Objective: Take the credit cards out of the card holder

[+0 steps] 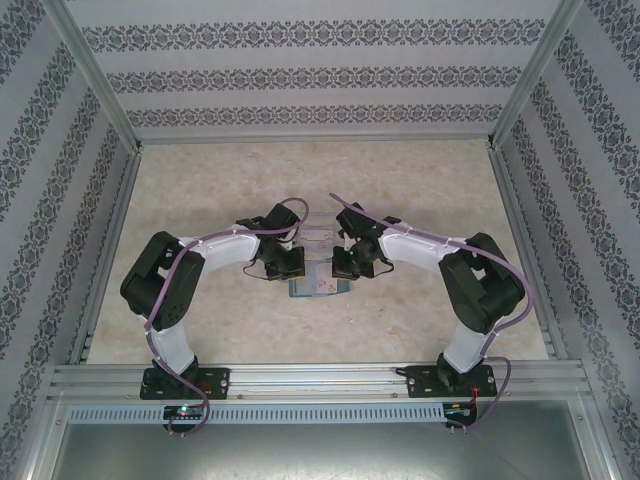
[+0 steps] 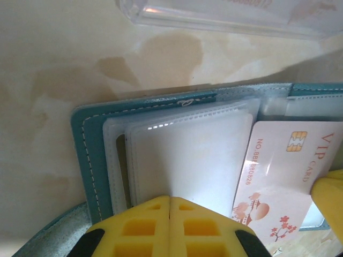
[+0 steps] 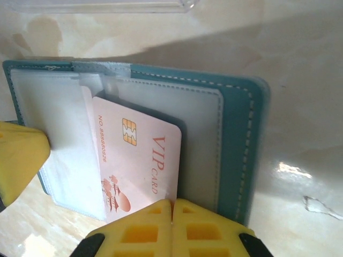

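The card holder (image 1: 318,285) lies open and flat on the table (image 1: 200,200), about midway between the side edges and somewhat nearer the near edge. A clear tray (image 2: 225,13) sits just beyond it toward the far edge, probably where freed cards are to go. The left hand (image 2: 170,225) is closed, fingers together with nothing between them. Its tips are set on the stack of clear plastic sleeves (image 2: 187,155) in the holder's left half, seemingly to pin the holder so it cannot slide. The right hand (image 3: 172,227) is closed too, its tips meeting the right edge of a pale pink credit card (image 3: 139,160). That card sits askew in the right half, one long side tucked under a sleeve. Closed fingers would suit pushing or dragging a thin, flat card out sideways. Whether the tips actually press on it I cannot tell.
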